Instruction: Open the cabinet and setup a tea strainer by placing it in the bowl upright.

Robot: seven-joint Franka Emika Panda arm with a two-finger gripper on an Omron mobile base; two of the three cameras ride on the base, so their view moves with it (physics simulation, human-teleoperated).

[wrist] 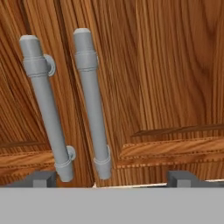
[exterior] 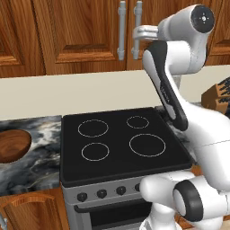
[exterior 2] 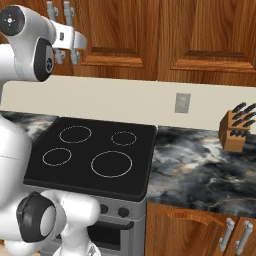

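While my gripper point(wrist: 111, 178) hung raised in front of the cabinet point(exterior: 81, 31), its two dark fingertips point(wrist: 43, 178) stood spread as wide as they go, with nothing between them. In the hand view they rose at the bottom edge, one under the left bar and one well off to the right of the right-hand handle point(wrist: 92, 103), so that handle lay inside the gap but nearer the left tip. I judged the step in hand to be the reach for that handle, and that doing it well meant shifting slightly so the bar sat centred between the pads, then going forward until they flanked it before closing. The left handle point(wrist: 46, 105) stood just beside it, and I reckoned the nearer fingertip could catch on it or wedge between the two bars if I drove in off-centre. Both bars looked tilted in that view, which I took for roll of my hand, not lean of the handles; squaring my wrist to the bar would give a flatter grip. Both doors were shut, so the tea strainer was hidden from me; I supposed it was inside. The bowl point(exterior: 11, 144) sat on the marble counter point(exterior: 40, 157) left of the stove point(exterior: 121, 143), well apart from my hand.
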